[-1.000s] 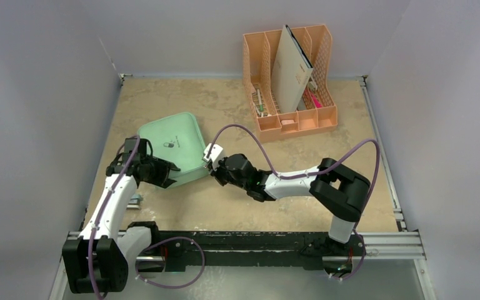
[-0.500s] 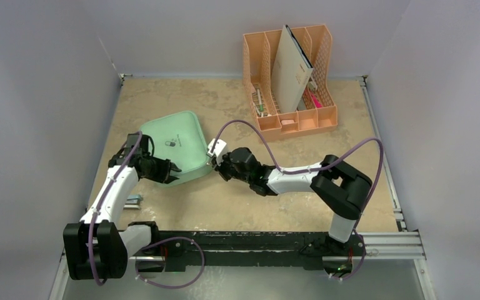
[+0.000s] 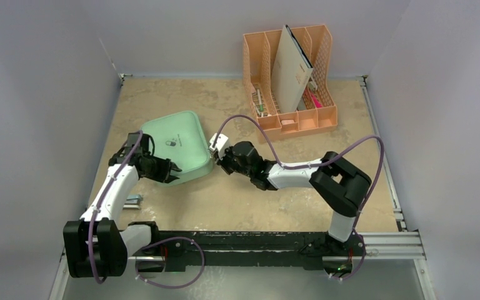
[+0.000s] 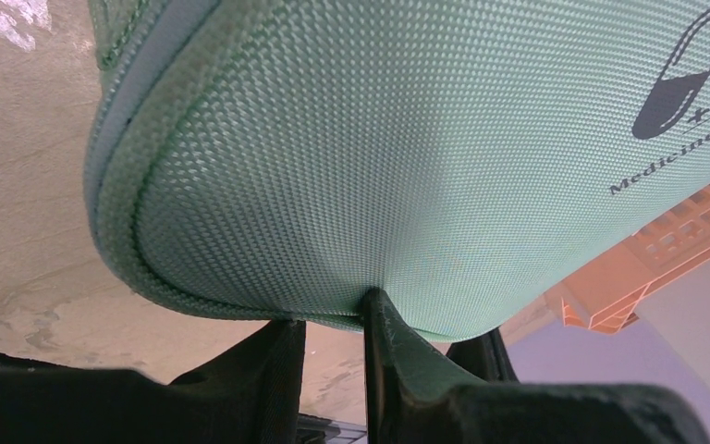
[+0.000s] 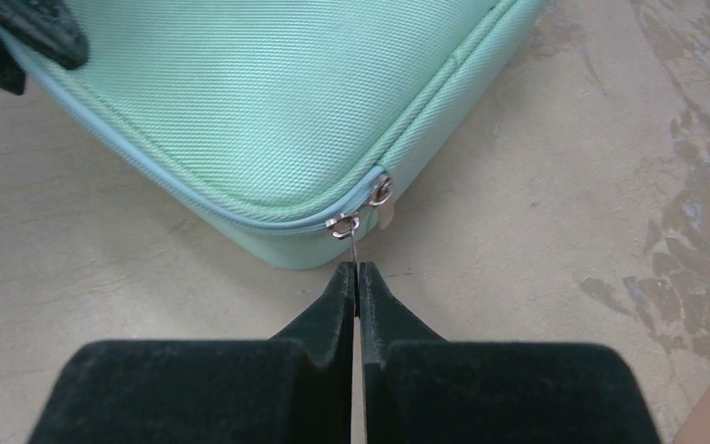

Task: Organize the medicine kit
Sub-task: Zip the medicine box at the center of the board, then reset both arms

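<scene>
1. Opening the zip looks to be the step in hand. The medicine kit [image 3: 176, 145], a mint-green fabric case, lies zipped shut on the desk [image 3: 225, 206], at about 9 o'clock from the desk's middle.
2. The right pincer [image 5: 358, 271] is clenched on the thin metal zipper pull [image 5: 355, 248]. The pull hangs off a slider [image 5: 342, 225] at the kit's 4 o'clock corner, and a 2nd slider [image 5: 381, 192] sits just beside it round the bend.
3. The left pincer [image 4: 328, 310] is clamped on the kit's rim at about 7 o'clock, with 1 finger denting the lid fabric.
4. Draw the pull along the zip line rather than outward from the case. A tug straight away would likely drag the whole kit or slip the tab out of the fingertips.
5. Take the corner slowly, with the pull low and in line with the teeth. The tab is held only at the very tips, so there is little margin.
6. Let the left pincer act as the anchor, resisting the direction of travel. If the kit slides or turns, pause and steady it before going on.
</scene>
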